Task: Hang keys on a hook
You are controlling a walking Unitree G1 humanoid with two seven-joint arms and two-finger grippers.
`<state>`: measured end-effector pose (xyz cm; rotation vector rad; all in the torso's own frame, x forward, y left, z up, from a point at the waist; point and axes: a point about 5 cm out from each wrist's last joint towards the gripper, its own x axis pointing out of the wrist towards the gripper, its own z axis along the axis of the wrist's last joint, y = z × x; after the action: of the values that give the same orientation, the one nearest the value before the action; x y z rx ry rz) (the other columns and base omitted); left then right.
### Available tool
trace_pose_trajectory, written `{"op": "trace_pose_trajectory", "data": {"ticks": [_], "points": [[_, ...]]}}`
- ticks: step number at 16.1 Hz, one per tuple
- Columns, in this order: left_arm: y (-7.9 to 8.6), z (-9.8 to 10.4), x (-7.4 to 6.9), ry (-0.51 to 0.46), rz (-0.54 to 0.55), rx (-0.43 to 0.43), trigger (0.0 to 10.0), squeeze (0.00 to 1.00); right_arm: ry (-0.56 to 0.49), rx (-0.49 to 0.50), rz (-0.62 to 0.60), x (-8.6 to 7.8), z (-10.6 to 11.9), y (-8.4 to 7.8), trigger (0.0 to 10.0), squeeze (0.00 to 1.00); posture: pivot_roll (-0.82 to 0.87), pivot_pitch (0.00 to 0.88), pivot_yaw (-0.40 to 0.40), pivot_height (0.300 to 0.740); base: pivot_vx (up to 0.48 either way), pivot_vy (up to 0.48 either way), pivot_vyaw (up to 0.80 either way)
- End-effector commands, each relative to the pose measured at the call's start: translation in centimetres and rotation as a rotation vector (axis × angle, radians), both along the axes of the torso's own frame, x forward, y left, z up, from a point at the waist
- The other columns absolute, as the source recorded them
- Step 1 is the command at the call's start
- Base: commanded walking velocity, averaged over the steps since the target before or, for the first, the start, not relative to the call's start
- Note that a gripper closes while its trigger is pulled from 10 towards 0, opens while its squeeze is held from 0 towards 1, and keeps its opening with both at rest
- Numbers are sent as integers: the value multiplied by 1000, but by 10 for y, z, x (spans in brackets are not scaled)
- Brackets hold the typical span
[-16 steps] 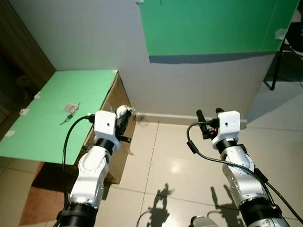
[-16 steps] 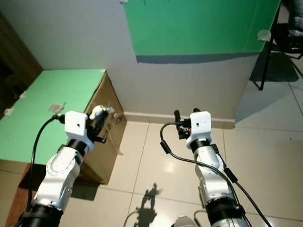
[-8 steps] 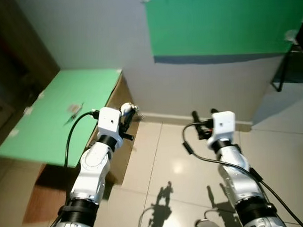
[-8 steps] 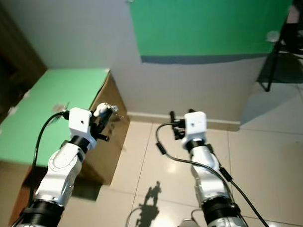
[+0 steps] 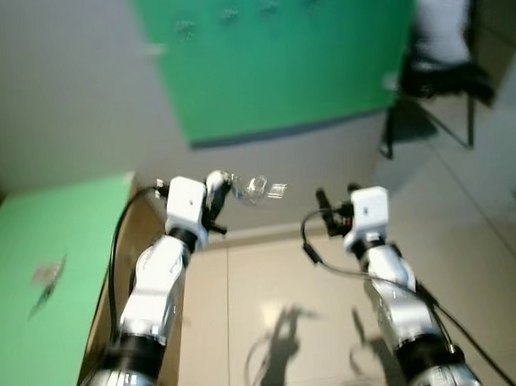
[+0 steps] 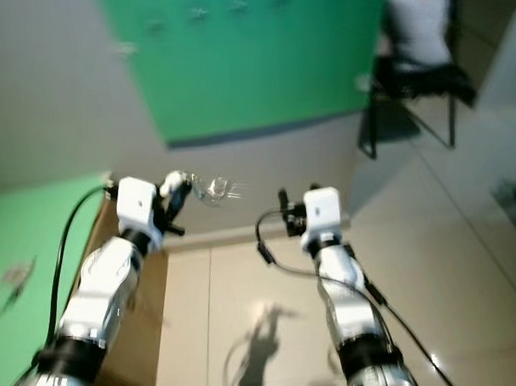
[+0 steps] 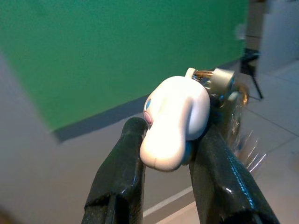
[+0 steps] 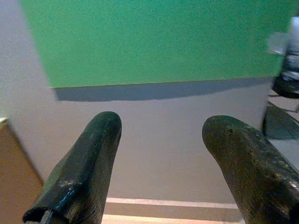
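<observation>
From the head, blurred: a green board on the grey wall carries a row of hooks; a chair stands right, a green-topped box left. The left gripper is raised toward the wall, keys swinging from it. The right gripper hovers over the tiles.

Left wrist: both fingers pinch a white charm, keys dangling behind.

Right wrist: fingers wide apart, facing the board.
</observation>
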<state>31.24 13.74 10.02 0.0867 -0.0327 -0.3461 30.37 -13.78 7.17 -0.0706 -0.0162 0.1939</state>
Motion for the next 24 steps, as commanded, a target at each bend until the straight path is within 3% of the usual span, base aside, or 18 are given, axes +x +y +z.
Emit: {"op": "trace_pose_trajectory", "data": {"ticks": [1,5,9,13,17,19,21,22,24], "points": [[-4,3,1,-5,-6,-6,0,0,-4,-11,-17,0,0,-7,10000,0,-246,18,166,740,0,0,-788],[-4,2,2,-2,3,-18,0,0,2,-26,-38,4,1,-11,10000,0,-248,8,161,740,0,0,0],[0,3,6,4,55,-83,0,0,11,-27,-42,6,1,-15,10000,0,-250,1,155,740,0,0,0],[3,5,10,3,82,-55,0,0,21,-38,-36,7,0,-15,10000,0,-249,1,151,740,0,0,0],[16,38,44,69,75,55,0,0,36,-46,-19,8,-2,-12,10000,0,-246,2,149,740,0,0,0],[15,53,57,146,-48,93,0,0,47,-46,4,8,-3,-8,10000,0,-246,1,149,740,0,0,0],[16,56,61,157,-64,112,0,0,49,-46,12,9,-3,-7,10000,0,-248,1,150,740,0,0,0],[17,60,64,163,-54,94,0,0,51,-46,15,9,-3,-6,10000,0,-252,1,150,740,0,0,0],[25,79,75,141,-25,-32,0,0,57,-48,22,8,-5,-7,10000,0,-255,0,151,740,0,0,0]]}}
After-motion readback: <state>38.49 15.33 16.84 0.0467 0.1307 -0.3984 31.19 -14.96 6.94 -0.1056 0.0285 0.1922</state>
